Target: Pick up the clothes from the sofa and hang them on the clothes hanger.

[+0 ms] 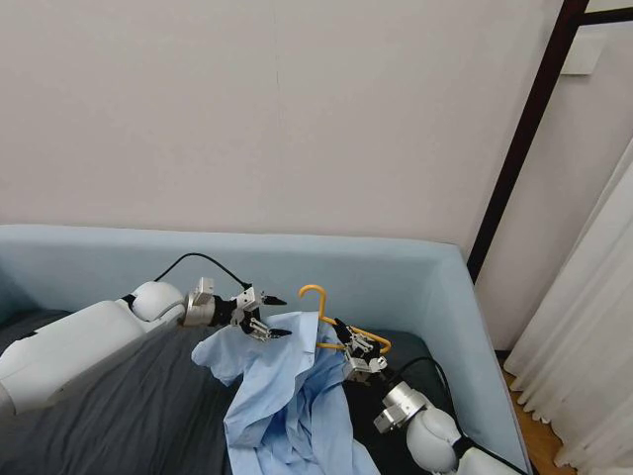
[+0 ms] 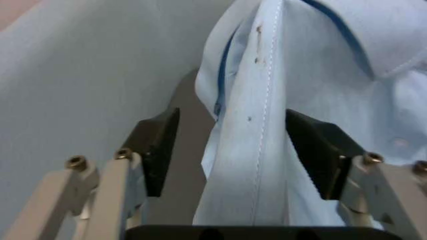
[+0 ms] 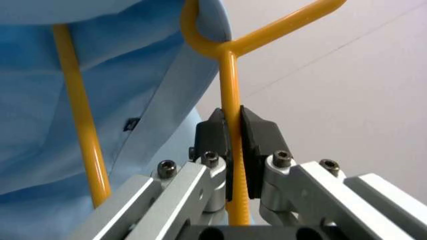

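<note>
The light blue shirt (image 1: 287, 401) is heaped on the dark seat (image 1: 109, 421) of the sofa (image 1: 415, 282), toward its right end, with its upper part lifted up to the orange hanger (image 1: 315, 291). The hanger is held just in front of the backrest, near the sofa's right corner, and blue cloth is seen draped over one of its arms. The right tool (image 3: 233, 137) is clamped tight on the hanger's straight rod below the hook, with no gap left between pads and rod. The left tool (image 2: 230, 140) is spread wide, with a stitched front edge of the shirt hanging between its pads; a gap is visible on each side, so nothing is gripped by it.

The step in hand is judged to be the dressing of the hanger: the shirt is only partly on it, and most of the garment lies on the seat. For the next move, the front edge would need to be pinched by the left tool and drawn over the free arm of the hanger, while the hanger is kept steady and level by the right tool.
</note>
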{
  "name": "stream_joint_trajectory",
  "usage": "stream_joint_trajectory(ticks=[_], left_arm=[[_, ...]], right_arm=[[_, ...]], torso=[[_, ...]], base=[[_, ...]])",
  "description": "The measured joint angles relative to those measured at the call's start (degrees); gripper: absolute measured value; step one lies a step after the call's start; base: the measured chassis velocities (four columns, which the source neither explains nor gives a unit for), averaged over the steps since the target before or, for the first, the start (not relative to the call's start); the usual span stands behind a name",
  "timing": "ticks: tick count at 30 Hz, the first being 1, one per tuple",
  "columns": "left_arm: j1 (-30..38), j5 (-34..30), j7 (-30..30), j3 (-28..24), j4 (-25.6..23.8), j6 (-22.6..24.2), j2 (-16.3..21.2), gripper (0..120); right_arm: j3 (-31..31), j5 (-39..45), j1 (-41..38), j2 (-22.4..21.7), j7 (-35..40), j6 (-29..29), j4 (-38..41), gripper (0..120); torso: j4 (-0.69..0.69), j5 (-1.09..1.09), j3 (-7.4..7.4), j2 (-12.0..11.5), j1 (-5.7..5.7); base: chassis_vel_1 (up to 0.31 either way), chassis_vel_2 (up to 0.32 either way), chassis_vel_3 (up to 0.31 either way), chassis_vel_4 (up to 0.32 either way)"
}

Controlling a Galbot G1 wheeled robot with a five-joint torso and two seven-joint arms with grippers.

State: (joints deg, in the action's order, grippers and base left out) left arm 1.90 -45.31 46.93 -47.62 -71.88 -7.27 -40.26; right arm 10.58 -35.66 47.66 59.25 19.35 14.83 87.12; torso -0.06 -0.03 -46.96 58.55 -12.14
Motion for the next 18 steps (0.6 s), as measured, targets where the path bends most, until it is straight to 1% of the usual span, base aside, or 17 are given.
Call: stream_joint_trajectory(ticks=[2,3,4,5,9,10,11,14,15,16,18], left_arm=[[0.0,0.01,0.36,-0.26,0.3,0.01,-0.31,52],[-0.01,0.0,0.38,-0.36,0.49,0.01,-0.52,46],[-0.01,0.0,0.38,-0.36,0.49,0.01,-0.52,46],[-0.02,-0.01,0.37,-0.37,0.61,0.02,-0.61,43],[-0.31,-0.25,-0.02,-0.38,0.82,0.01,-0.81,25],[-0.42,-0.25,-0.14,-0.38,0.8,0.02,-0.77,21],[-0.42,-0.25,-0.14,-0.38,0.8,0.02,-0.77,21],[-1.14,-0.25,-0.53,-0.24,0.32,0.0,-0.31,6],[-1.14,-0.25,-0.53,-0.24,0.32,0.0,-0.31,6],[-1.35,-0.2,-0.59,-0.21,0.12,0.01,-0.11,3],[-1.72,-0.19,-0.7,-0.11,-0.26,0.01,0.34,2]], right_arm=[[-0.13,-0.52,0.0,-0.04,0.0,0.47,-0.06,4],[-0.22,-0.7,0.04,-0.06,0.02,0.7,-0.08,4],[-0.22,-0.7,0.04,-0.06,0.02,0.7,-0.08,4],[-0.23,-0.76,0.1,-0.09,0.06,0.81,-0.09,4],[-0.23,-0.97,0.27,-0.13,0.17,1.08,-0.18,4],[-0.24,-0.99,0.27,-0.12,0.18,1.09,-0.2,4],[-0.24,-0.99,0.27,-0.12,0.18,1.09,-0.2,4],[-0.02,-1.18,0.19,-0.05,0.33,1.14,-0.23,4],[-0.02,-1.18,0.19,-0.05,0.33,1.14,-0.23,4],[0.05,-1.33,0.1,-0.01,0.45,1.23,-0.23,4],[0.22,-1.54,-0.05,0.02,0.52,1.33,-0.23,4]], torso=[[0.0,-0.01,0.0,0.0,0.0],[0.0,-0.01,0.0,0.0,0.0],[0.0,-0.01,0.0,0.0,0.0],[-0.01,-0.01,0.0,0.0,0.0],[-0.01,0.0,0.0,0.0,0.0],[-0.01,-0.01,0.0,0.0,0.0],[-0.01,-0.01,0.0,0.0,0.0],[-0.01,-0.01,0.0,0.0,0.0],[-0.01,-0.01,0.0,0.0,0.0],[-0.01,-0.01,0.0,0.0,0.0],[0.0,-0.01,0.0,0.0,0.0]], base=[[0.0,0.0,0.0,0.0],[0.0,0.0,0.0,0.0],[0.0,0.0,0.0,0.0],[0.0,0.0,0.0,0.0],[0.0,0.0,0.0,0.0],[0.0,0.0,0.0,0.0],[0.0,0.0,0.0,0.0],[0.0,0.0,0.0,0.0],[0.0,0.0,0.0,0.0],[0.0,0.0,0.0,0.0],[0.0,0.0,0.0,0.0]])
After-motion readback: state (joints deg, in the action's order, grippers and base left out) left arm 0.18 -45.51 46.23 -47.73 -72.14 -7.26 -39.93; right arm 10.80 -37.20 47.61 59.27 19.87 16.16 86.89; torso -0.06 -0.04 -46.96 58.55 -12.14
